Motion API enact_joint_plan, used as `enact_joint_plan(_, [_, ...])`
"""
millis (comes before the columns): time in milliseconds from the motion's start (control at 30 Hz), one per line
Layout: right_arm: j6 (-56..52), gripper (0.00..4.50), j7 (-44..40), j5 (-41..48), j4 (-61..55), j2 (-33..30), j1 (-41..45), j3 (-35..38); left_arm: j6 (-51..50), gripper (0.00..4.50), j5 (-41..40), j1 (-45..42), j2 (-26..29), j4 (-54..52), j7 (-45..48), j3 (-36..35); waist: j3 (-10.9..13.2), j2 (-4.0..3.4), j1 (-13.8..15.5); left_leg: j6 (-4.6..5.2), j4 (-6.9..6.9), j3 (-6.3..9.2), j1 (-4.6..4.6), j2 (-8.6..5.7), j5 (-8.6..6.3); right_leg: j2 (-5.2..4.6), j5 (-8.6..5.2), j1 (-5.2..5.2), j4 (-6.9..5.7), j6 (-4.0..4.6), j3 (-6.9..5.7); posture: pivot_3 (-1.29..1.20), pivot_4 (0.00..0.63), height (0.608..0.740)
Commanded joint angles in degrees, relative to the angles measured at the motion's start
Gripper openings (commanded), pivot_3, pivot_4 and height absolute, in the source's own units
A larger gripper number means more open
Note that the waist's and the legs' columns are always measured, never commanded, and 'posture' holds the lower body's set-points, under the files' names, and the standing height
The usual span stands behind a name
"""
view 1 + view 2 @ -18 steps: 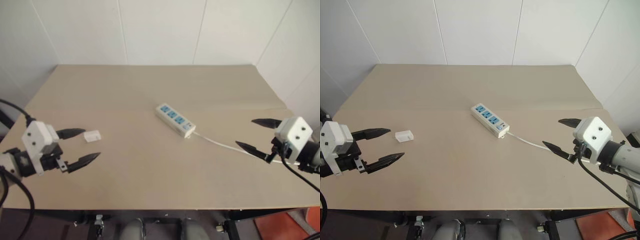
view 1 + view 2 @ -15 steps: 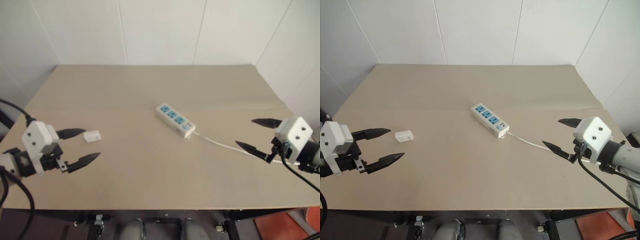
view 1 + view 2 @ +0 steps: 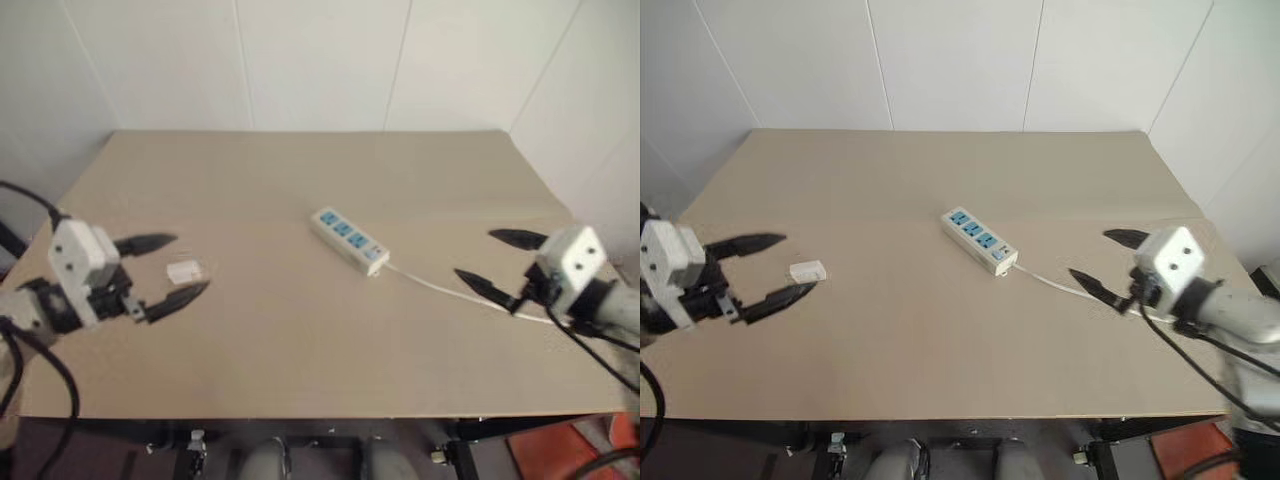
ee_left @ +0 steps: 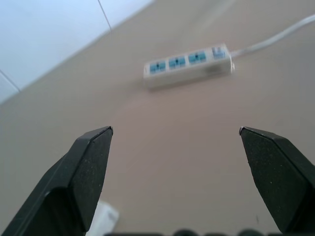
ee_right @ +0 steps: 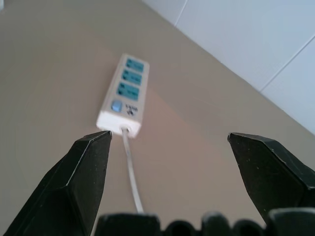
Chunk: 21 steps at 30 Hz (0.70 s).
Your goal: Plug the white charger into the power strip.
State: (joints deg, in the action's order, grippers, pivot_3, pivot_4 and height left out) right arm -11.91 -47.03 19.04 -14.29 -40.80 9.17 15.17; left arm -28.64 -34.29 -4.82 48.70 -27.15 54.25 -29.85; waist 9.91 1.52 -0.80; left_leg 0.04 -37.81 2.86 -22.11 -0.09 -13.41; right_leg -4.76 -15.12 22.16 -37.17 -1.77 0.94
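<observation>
The white charger (image 3: 184, 271) lies flat on the beige table (image 3: 300, 180) at the left. My left gripper (image 3: 170, 268) hovers open just left of it, one black finger on each side of the block, touching nothing. The power strip (image 3: 350, 240), a white bar with three blue sockets, lies diagonally mid-table, and its thin white cable (image 3: 440, 288) runs off to the right. My right gripper (image 3: 500, 262) hangs open above that cable, pointing at the strip's switch end (image 5: 121, 109). The left wrist view looks between its fingers at the strip (image 4: 188, 66), with the charger's corner (image 4: 104, 220) low beside one finger.
White panelled walls (image 3: 320, 60) rise behind the table and along its right side. The table's front edge (image 3: 320, 415) runs well below both grippers. Bare tabletop stretches between charger and strip.
My left gripper has moved up and toward the charger, so its fingers now flank the block. My right gripper has shifted left, closer to the strip.
</observation>
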Motion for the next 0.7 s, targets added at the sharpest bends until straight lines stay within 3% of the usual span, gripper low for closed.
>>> enact_joint_plan(33, [0.9,4.47,5.0,-2.6,4.6,6.1,4.6,-5.6,-0.5,4.5,-3.8,-6.2,-3.1,-0.6,-3.7,4.3,0.0,-0.02,0.0,0.0,0.01,0.01,0.02,-0.01,0.0,0.01,0.01,0.01,-0.01,-0.01,0.05,0.0,0.15,0.74])
enact_joint_plan(233, [5.4,4.47,11.0,-6.2,15.2,17.4,12.1,-11.2,-3.6,4.5,-4.7,-15.4,-9.7,-0.5,-10.8,13.9,0.0,-0.02,-0.1,-0.01,0.0,0.06,-0.08,-0.02,0.01,0.06,0.06,0.19,-0.06,-0.03,0.16,0.0,0.15,0.74])
enact_joint_plan(500, [15.6,4.47,12.7,-11.2,37.4,23.2,23.1,-14.8,-4.4,4.5,-4.5,-20.7,-15.2,1.3,-10.1,24.1,0.0,-0.02,-0.2,-0.01,0.0,0.0,-0.07,-0.03,0.01,0.09,0.07,0.22,-0.04,-0.03,0.21,0.0,0.15,0.74])
enact_joint_plan(700, [21.0,4.47,12.5,-12.3,53.6,26.3,30.8,-14.9,-3.9,4.5,-4.6,-21.6,-16.1,2.4,-9.2,26.3,0.0,-0.02,-0.8,-0.01,0.02,-0.02,-0.08,0.04,0.01,0.21,0.07,0.27,-0.03,-0.03,0.34,0.0,0.15,0.74])
